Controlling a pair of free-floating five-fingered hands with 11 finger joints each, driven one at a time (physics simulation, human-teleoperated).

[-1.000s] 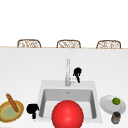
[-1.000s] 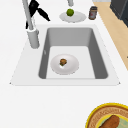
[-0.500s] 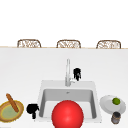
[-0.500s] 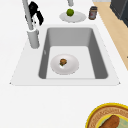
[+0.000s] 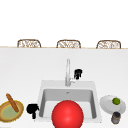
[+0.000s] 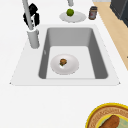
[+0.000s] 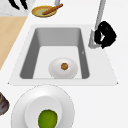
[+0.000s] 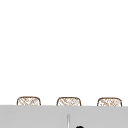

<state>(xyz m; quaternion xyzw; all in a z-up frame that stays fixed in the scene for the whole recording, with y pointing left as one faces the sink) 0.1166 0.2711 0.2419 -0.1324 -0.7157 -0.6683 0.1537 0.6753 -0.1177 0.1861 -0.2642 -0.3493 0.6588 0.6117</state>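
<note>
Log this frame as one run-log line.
right hand: curled beside faucet | left hand: idle, left of sink | plate in basin

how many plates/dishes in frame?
3: a white plate in the sink basin, a white plate with a green fruit right of the sink, a yellow dish left.

Faucet (image 5: 67, 72) beside right hand (image 5: 78, 73) (touching?)

Bright, flat, even light with faint shadows, no glare; every view looks soft and blurred.
</note>
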